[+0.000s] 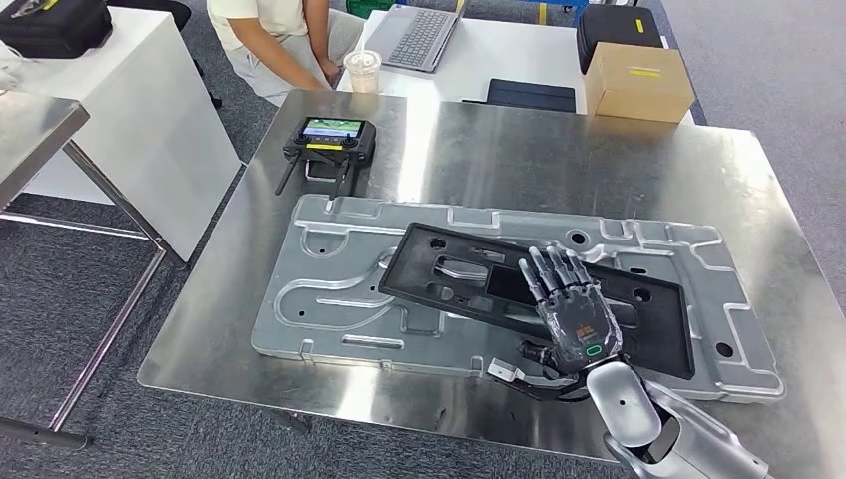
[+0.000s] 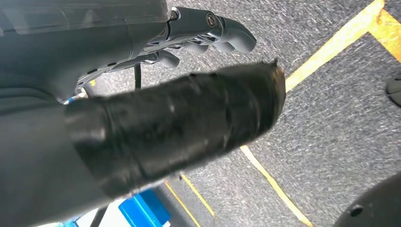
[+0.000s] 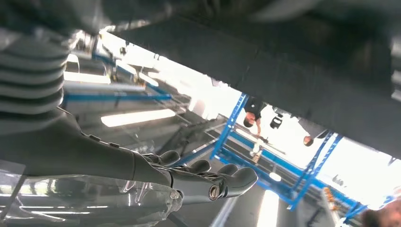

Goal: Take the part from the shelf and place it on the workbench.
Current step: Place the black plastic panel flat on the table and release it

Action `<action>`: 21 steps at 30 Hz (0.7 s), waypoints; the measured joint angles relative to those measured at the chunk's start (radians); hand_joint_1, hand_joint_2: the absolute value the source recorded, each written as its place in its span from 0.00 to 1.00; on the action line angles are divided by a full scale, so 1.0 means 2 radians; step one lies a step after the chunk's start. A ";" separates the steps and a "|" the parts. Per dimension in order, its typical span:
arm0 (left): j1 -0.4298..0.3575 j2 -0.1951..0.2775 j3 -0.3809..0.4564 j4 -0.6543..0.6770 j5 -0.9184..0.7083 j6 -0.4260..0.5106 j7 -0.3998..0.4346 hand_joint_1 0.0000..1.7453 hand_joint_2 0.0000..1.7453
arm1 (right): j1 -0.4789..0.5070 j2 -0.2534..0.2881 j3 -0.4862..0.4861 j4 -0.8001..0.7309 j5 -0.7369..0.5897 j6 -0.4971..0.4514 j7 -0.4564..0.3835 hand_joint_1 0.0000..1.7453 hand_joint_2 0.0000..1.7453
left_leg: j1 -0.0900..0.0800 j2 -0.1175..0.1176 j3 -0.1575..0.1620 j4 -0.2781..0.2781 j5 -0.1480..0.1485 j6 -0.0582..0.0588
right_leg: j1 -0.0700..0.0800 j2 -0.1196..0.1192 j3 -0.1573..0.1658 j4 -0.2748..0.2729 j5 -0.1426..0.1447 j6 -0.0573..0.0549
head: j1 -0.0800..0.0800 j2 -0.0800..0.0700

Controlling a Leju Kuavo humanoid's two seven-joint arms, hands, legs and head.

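Note:
A black rectangular frame part (image 1: 469, 274) lies flat on a large silver stamped plate (image 1: 329, 299), which rests on the steel workbench (image 1: 559, 150). My right hand (image 1: 572, 311) is over the part's near right section, palm down, fingers straight and spread, gripping nothing. In the right wrist view the same hand (image 3: 189, 179) reaches out with straight fingers beside the dark part (image 3: 283, 71). My left hand (image 2: 142, 94) hangs over grey carpet with yellow lines; its tape-wrapped thumb and loosely bent fingers (image 2: 213, 28) hold nothing.
A controller with a lit screen (image 1: 329, 140) sits at the workbench's far left. Beyond it are a plastic cup (image 1: 363, 70), a laptop (image 1: 419, 35), a cardboard box (image 1: 638, 80) and a seated person (image 1: 269, 35). A white table (image 1: 130, 110) stands at left.

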 joint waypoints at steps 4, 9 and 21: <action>0.000 0.002 0.000 0.000 0.002 0.003 0.017 0.00 0.00 | -0.004 0.018 -0.008 0.001 -0.064 -0.041 0.006 0.00 0.00 | 0.001 0.000 0.004 -0.007 0.004 0.006 | -0.001 0.000 0.003 -0.006 0.003 0.004 | 0.000 0.000; -0.003 0.003 0.000 0.000 0.008 0.009 0.033 0.00 0.00 | -0.020 0.048 -0.015 0.005 -0.127 -0.084 0.011 0.00 0.00 | 0.007 0.004 0.016 -0.033 0.022 0.013 | -0.005 0.001 -0.032 0.079 -0.051 0.010 | 0.001 0.000; -0.002 0.010 0.000 0.000 0.007 0.012 0.042 0.00 0.00 | -0.041 0.096 -0.016 0.006 -0.133 -0.091 0.020 0.00 0.00 | 0.024 0.000 -0.020 0.020 0.000 -0.027 | -0.018 0.007 -0.020 0.032 -0.007 0.002 | -0.001 0.000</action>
